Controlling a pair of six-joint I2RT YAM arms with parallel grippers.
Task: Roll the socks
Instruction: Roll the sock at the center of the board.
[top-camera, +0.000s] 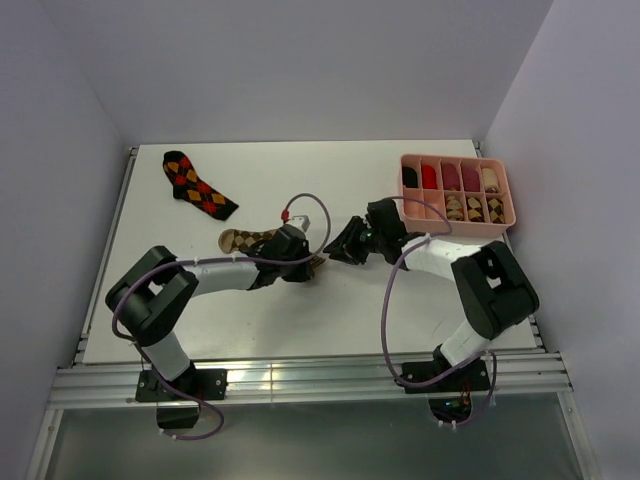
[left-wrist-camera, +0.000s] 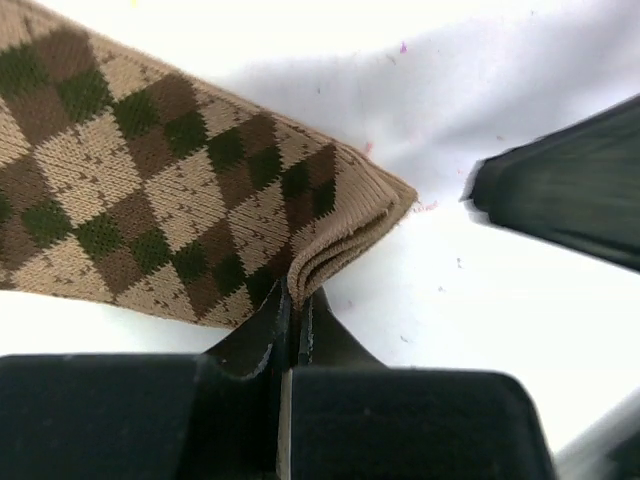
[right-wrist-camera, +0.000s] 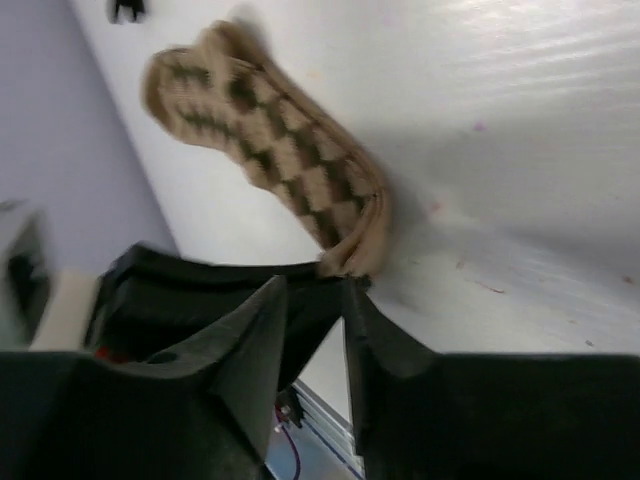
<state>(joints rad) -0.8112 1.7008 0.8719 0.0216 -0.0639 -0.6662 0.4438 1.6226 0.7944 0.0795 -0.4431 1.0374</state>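
Note:
A tan-brown-cream argyle sock (top-camera: 240, 240) lies flat near the table's middle. It also shows in the left wrist view (left-wrist-camera: 150, 190) and the right wrist view (right-wrist-camera: 270, 150). My left gripper (top-camera: 295, 252) is shut on its cuff edge, and the folded cuff (left-wrist-camera: 345, 235) sits pinched between the jaws (left-wrist-camera: 297, 300). My right gripper (top-camera: 345, 245) is open and empty just right of that cuff, with its jaws (right-wrist-camera: 315, 290) close to the sock's end but apart from it. A black-red-orange argyle sock (top-camera: 198, 185) lies flat at the back left. No beige-brown-orange sock lies on the table.
A pink compartment organizer (top-camera: 505, 200) stands at the back right. It holds plain rolled socks in the back row and patterned rolls (top-camera: 470, 208) in front. The table's near edge has a metal rail (top-camera: 300, 380). Grey walls close in both sides.

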